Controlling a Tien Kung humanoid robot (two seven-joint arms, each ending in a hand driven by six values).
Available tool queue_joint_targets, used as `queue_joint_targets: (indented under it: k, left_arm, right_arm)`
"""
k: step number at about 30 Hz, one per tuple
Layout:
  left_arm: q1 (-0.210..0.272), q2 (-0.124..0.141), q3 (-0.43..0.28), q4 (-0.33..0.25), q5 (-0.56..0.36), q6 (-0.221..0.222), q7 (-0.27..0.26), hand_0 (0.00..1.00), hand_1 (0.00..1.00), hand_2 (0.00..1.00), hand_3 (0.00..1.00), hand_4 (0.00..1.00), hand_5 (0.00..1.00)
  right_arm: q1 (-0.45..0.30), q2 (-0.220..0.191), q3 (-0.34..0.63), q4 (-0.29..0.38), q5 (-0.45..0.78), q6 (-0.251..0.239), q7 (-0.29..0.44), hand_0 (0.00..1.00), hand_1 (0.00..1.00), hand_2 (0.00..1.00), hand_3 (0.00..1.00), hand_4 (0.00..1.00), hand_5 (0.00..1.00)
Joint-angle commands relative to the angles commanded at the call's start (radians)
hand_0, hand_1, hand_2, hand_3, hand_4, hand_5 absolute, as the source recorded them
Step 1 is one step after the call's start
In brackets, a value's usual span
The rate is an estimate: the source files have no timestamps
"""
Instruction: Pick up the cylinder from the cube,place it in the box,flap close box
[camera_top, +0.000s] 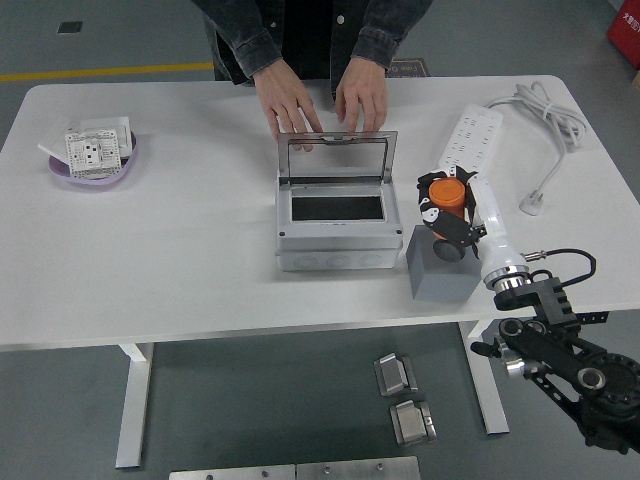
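A: Colours? Orange cylinder (447, 195), dark grey cube (442, 274), light grey box (336, 217).

B: White table (180, 250), white power strip (468, 146), purple dish (95, 170), yellow floor line (105, 72).

- Your orange cylinder (447, 193) is upright, gripped in the robot hand (445, 216) above the cube.
- The grey cube (440, 274) sits on the table, just right of the box.
- The grey box (337, 214) stands mid-table, its clear lid (337, 158) raised.
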Motion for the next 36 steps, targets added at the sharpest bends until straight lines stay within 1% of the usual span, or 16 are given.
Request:
queue_joint_targets:
  k: [5, 6, 11, 12, 16, 22, 29, 35, 36]
  left_arm:
    - [0.005, 0.004, 0.016, 0.003, -0.013, 0.002, 0.0, 0.656, 0.637, 0.586, 0.634, 0.676, 0.292]
    - [0.005, 0.006, 0.019, 0.004, -0.016, 0.002, 0.0, 0.656, 0.638, 0.586, 0.634, 0.677, 0.296]
    - [0.007, 0.009, 0.026, 0.005, -0.023, 0.003, 0.0, 0.656, 0.638, 0.586, 0.634, 0.677, 0.296]
    - [0.008, 0.009, 0.027, 0.005, -0.024, 0.003, 0.0, 0.656, 0.64, 0.586, 0.633, 0.679, 0.298]
    - [0.01, 0.011, 0.033, 0.006, -0.029, 0.003, 0.0, 0.656, 0.64, 0.586, 0.633, 0.679, 0.298]
    - [0.01, 0.014, 0.04, 0.007, -0.033, 0.003, 0.0, 0.656, 0.64, 0.586, 0.633, 0.679, 0.298]
    - [0.007, 0.014, 0.044, 0.007, -0.034, 0.003, 0.001, 0.655, 0.641, 0.586, 0.633, 0.678, 0.299]
    - [0.006, 0.014, 0.052, 0.007, -0.036, 0.002, 0.001, 0.656, 0.642, 0.586, 0.633, 0.678, 0.3]
    - [0.005, 0.014, 0.053, 0.007, -0.037, 0.002, 0.001, 0.655, 0.642, 0.586, 0.633, 0.677, 0.299]
  right_arm:
    - [0.098, 0.008, -0.078, -0.023, -0.112, -0.002, -0.076, 0.35, 0.397, 0.534, 0.459, 0.039, 0.002]
    - [0.12, 0.014, -0.097, -0.031, -0.131, -0.002, -0.088, 0.002, 0.191, 0.502, 0.423, 0.01, 0.002]
    - [0.204, 0.034, -0.179, -0.062, -0.174, 0.006, -0.124, 0.002, 0.191, 0.502, 0.423, 0.01, 0.002]
    - [0.221, 0.038, -0.197, -0.07, -0.178, 0.009, -0.131, 0.002, 0.137, 0.488, 0.371, 0.031, 0.002]
    - [0.282, 0.051, -0.269, -0.106, -0.184, 0.021, -0.152, 0.002, 0.137, 0.488, 0.371, 0.031, 0.002]
    - [0.36, 0.065, -0.385, -0.184, -0.183, 0.043, -0.164, 0.002, 0.125, 0.489, 0.369, 0.039, 0.002]
    - [0.419, 0.073, -0.482, -0.256, -0.157, 0.065, -0.164, 0.002, 0.122, 0.491, 0.365, 0.05, 0.002]
    - [0.455, 0.084, -0.534, -0.296, -0.133, 0.07, -0.155, 0.002, 0.122, 0.491, 0.365, 0.052, 0.002]
    - [0.465, 0.087, -0.546, -0.304, -0.128, 0.07, -0.153, 0.002, 0.137, 0.5, 0.378, 0.082, 0.002]
